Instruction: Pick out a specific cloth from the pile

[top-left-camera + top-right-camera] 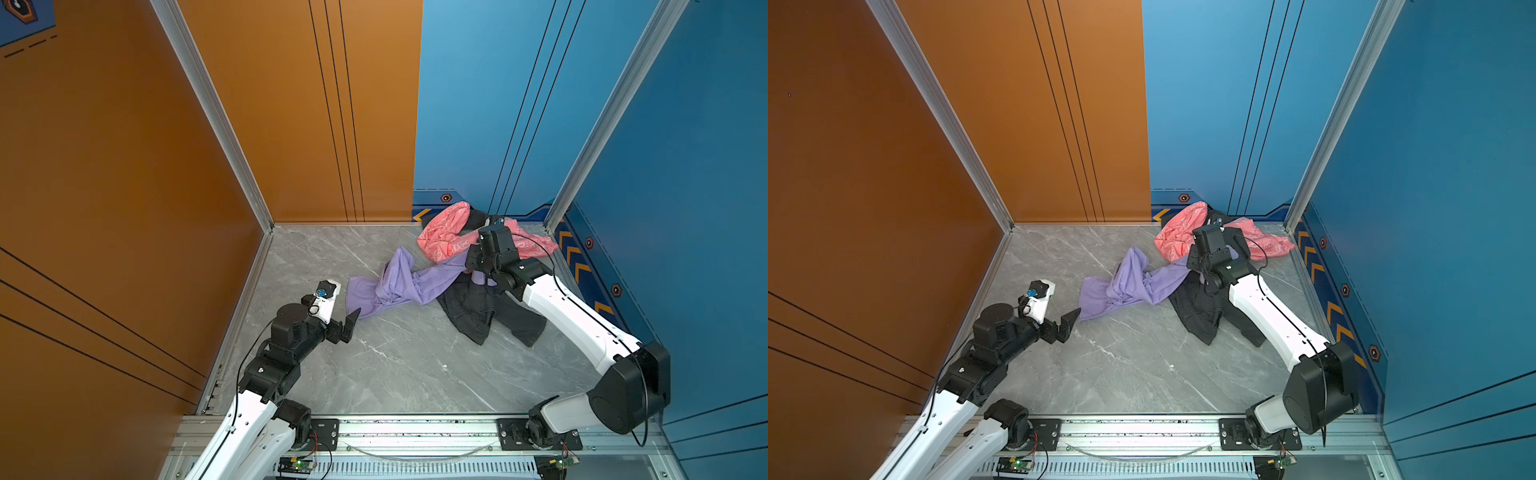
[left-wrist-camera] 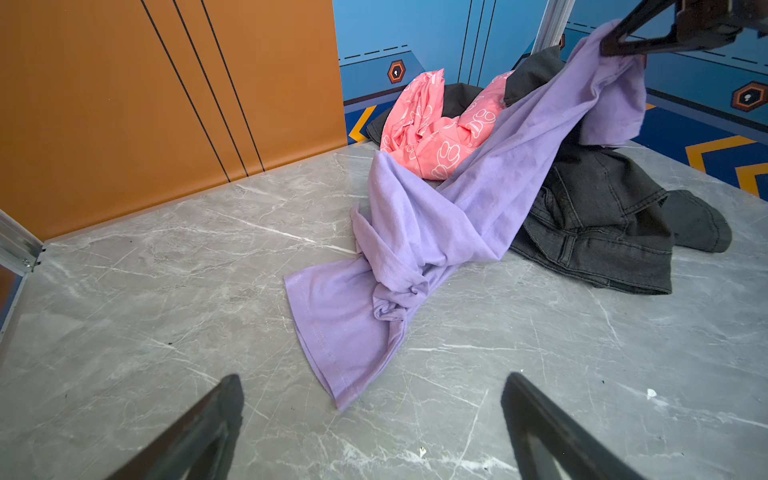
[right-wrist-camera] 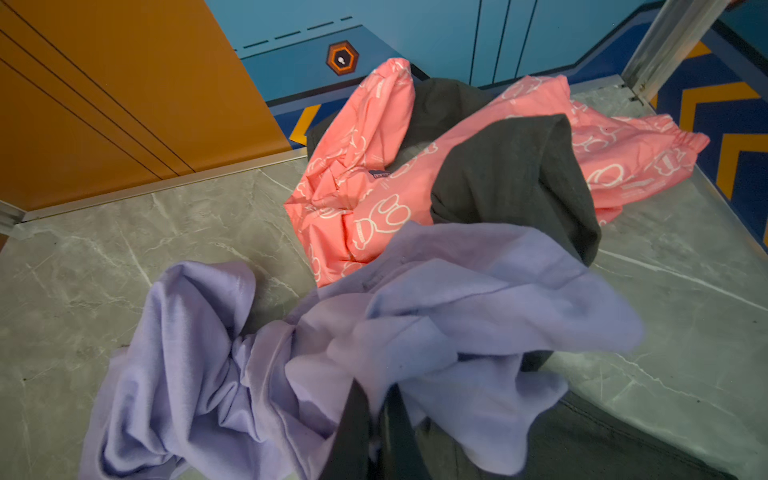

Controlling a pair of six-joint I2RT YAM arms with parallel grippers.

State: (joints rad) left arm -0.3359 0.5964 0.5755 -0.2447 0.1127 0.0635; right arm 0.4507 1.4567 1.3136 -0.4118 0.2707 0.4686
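**Grip.** The right end effector [image 3: 374, 432] was clenched on one end of the lavender cloth [image 1: 407, 278]. That end was raised over the dark denim garment [image 1: 490, 311] at the edge of the pile [image 1: 1183, 232].

**Axis.** The cloth's long axis ran from that grip diagonally across the counter [image 1: 395, 374] towards the left end effector [image 1: 351, 322]. That one stood released, jaws wide, with the free hem lying just before it. The left arm was nearer the hem.

**Markings.** The pink garment [image 2: 432, 124] bore white paw outlines. Its small lettering and dark label [image 3: 380, 173] were illegible. No print showed on the cloth.
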